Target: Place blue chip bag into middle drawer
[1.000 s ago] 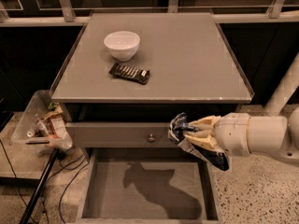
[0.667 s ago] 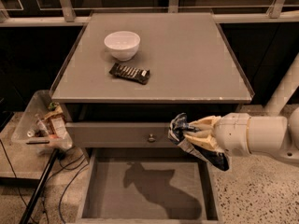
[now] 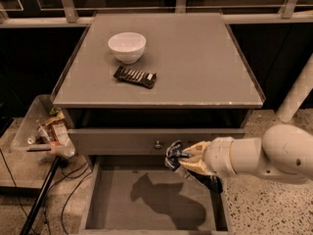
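Reaching in from the right, the gripper (image 3: 186,157) hangs above the right part of the open middle drawer (image 3: 117,199), just in front of the closed drawer front (image 3: 112,142) with its small round knob (image 3: 158,144). Its pale fingers are pinched together on the blue chip bag (image 3: 172,155), which sticks out crumpled to the left of the fingertips and trails dark below the wrist. The bag is in the air, clear of the drawer floor, where arm and bag cast a dark shadow (image 3: 166,204). Nothing lies between the bag and the floor below it. On the table top (image 3: 205,58) farther back stand a white bowl (image 3: 126,46) and, just nearer, a flat dark candy wrapper (image 3: 135,76). At the left a clear bin (image 3: 29,126) holds snack packets, with cables (image 3: 66,199) on the floor near it.
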Robot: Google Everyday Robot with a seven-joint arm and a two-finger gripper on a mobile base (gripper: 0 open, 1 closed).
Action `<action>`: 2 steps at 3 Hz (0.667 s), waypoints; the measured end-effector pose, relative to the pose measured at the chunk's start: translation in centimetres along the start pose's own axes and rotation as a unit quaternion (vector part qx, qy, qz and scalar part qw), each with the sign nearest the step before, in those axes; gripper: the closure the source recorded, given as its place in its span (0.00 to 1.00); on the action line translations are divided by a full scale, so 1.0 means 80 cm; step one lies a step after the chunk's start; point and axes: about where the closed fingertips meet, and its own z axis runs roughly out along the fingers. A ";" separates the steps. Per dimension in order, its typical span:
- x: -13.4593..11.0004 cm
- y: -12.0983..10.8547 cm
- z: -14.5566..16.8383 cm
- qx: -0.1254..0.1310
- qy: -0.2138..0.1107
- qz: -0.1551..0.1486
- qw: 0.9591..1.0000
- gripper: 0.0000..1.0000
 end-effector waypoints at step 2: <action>0.091 0.022 0.076 -0.019 0.005 -0.030 0.999 1.00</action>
